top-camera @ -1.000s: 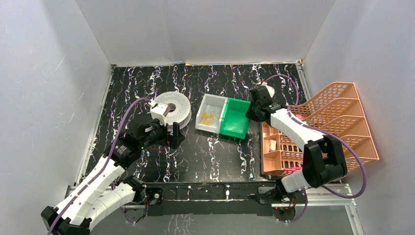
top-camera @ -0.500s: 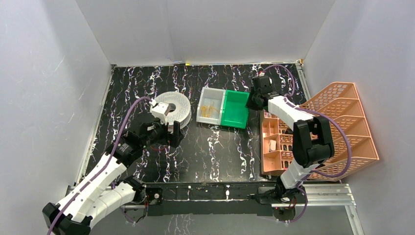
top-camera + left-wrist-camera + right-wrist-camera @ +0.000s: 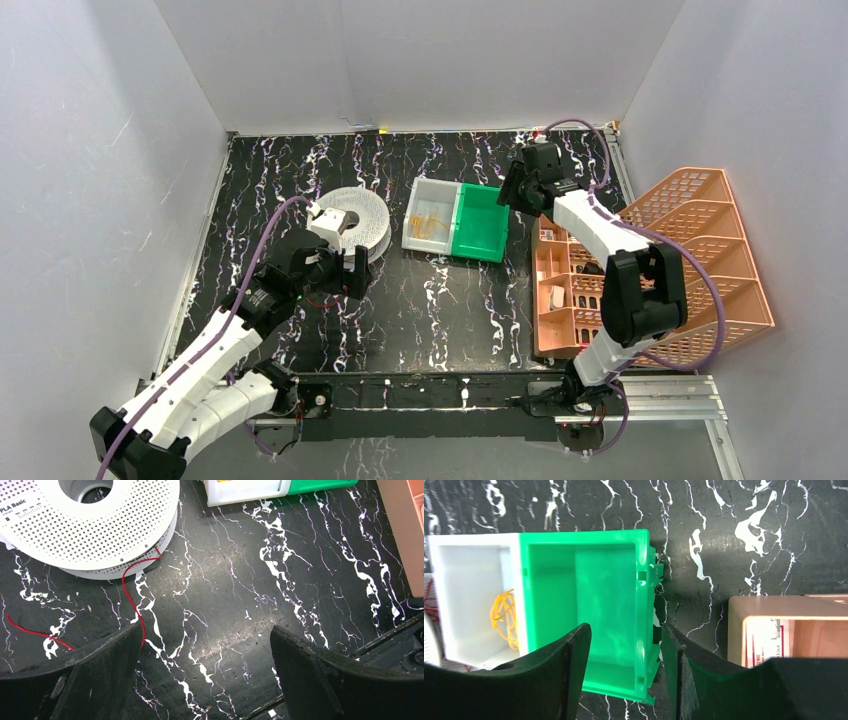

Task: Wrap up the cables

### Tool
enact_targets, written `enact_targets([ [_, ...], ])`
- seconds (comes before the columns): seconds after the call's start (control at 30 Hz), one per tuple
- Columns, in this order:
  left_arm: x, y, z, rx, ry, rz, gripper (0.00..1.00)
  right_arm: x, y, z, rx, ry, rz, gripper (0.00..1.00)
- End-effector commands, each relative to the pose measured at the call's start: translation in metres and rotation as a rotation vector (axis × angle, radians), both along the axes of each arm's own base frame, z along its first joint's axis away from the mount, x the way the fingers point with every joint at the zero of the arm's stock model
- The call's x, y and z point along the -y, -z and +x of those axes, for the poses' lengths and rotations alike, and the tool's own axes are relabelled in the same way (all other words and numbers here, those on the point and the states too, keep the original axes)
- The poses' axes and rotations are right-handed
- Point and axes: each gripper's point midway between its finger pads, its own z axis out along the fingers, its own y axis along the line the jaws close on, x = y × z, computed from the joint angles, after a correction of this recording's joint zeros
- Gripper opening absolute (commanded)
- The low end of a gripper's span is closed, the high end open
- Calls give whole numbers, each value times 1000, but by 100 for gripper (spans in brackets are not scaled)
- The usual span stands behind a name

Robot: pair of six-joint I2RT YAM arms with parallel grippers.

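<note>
Left wrist view: the left gripper point(image 3: 205, 647) is wide apart above the black table point(image 3: 240, 580); the red cable point(image 3: 131, 600) runs from the white spool point(image 3: 90, 530) to its left finger. Right wrist view: the right gripper point(image 3: 624, 640) is apart too, with a wall of the green bin point(image 3: 589, 595) between its fingers; the yellow cable point(image 3: 504, 617) lies curled in the white bin point(image 3: 464, 580).

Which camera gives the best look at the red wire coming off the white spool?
The left wrist view: the red cable runs sharp from under the white spool across the table. The top external view shows only a faint red trace below the spool; the right wrist view faces the green bin.
</note>
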Motion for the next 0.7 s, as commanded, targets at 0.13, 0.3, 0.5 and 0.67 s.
enact_targets([
  [0.13,-6,-2,4,16,-27,28,98,-40,-94,-3,199,-117,82,61],
  [0.3,-5,-4,3,18,-23,23,98,-86,-106,-10,216,-200,82,59],
  [0.5,-6,-8,2,32,-27,12,98,-134,-95,-8,196,-269,40,54],
  [0.67,-7,-10,1,38,-28,7,98,-159,-58,4,124,-255,-12,54],
])
